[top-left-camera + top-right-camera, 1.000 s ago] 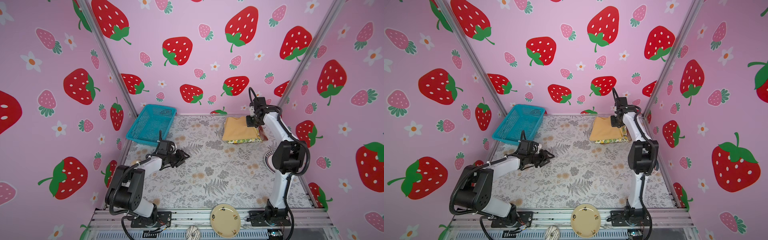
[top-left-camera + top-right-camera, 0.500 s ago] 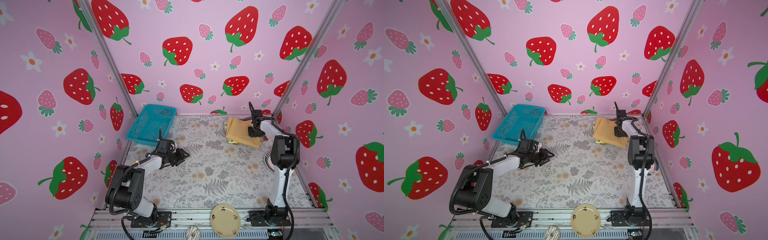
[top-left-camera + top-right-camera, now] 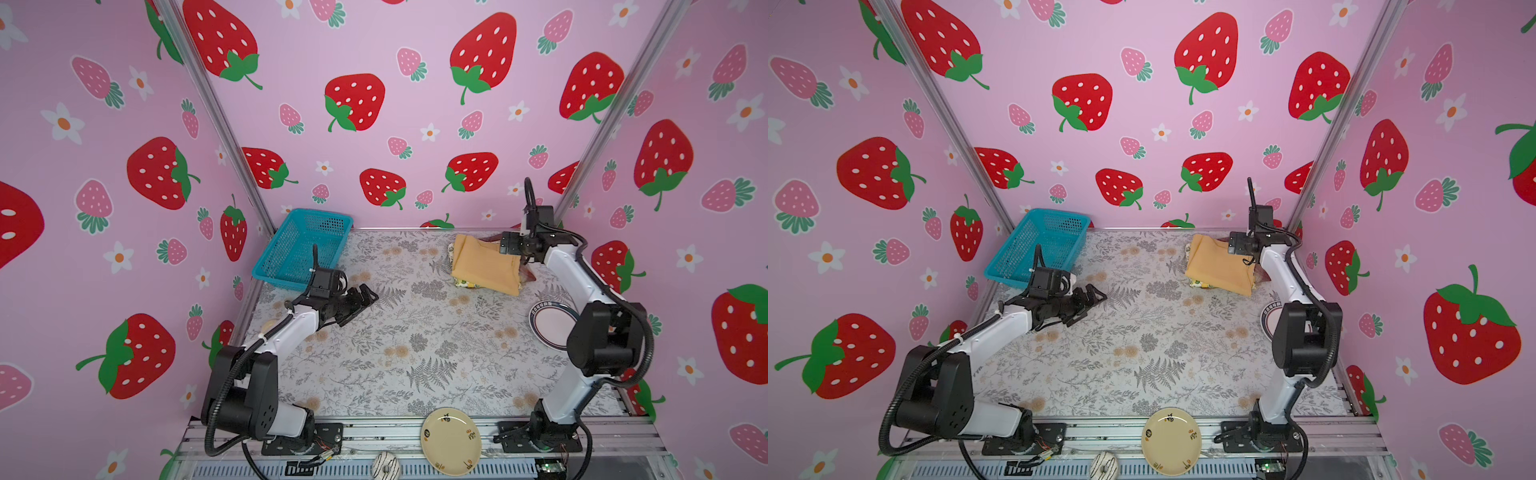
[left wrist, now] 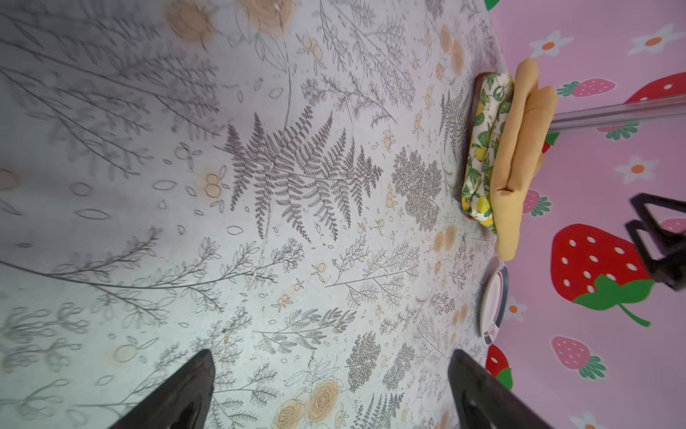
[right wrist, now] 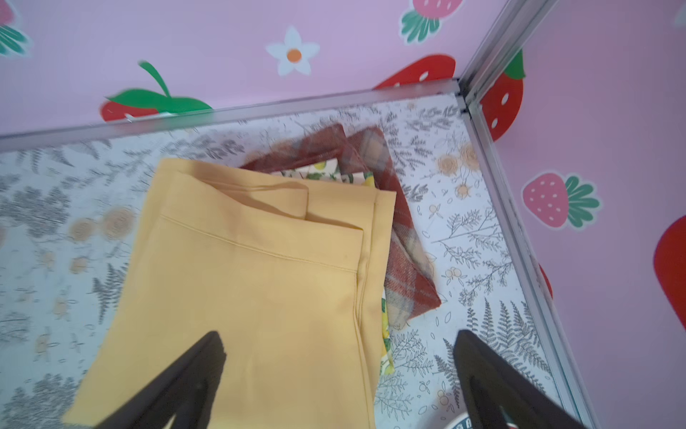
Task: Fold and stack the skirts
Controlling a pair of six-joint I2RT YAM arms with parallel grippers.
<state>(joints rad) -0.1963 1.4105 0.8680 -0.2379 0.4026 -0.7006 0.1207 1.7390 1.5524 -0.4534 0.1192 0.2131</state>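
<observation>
Three folded skirts lie stacked at the table's back right corner. The mustard skirt (image 3: pixel 486 266) (image 3: pixel 1221 266) (image 5: pixel 260 278) is on top. Below it the lemon-print skirt (image 4: pixel 480 148) (image 5: pixel 386 345) shows at the edges, and the plaid skirt (image 5: pixel 404 267) sticks out at the bottom toward the corner. My right gripper (image 3: pixel 510 246) (image 5: pixel 337 356) hovers open high over the stack's right edge, holding nothing. Over bare table at the left, my left gripper (image 3: pixel 361 297) (image 4: pixel 330 367) is open and empty.
A blue mesh basket (image 3: pixel 303 249) stands at the back left. A pink plate with a dark rim (image 3: pixel 552 324) lies by the right arm, in front of the stack. A yellow plate (image 3: pixel 451 440) sits on the front rail.
My right gripper has opened and let go of the mustard skirt, which now lies flat on the stack. My left gripper has opened wider in place.
</observation>
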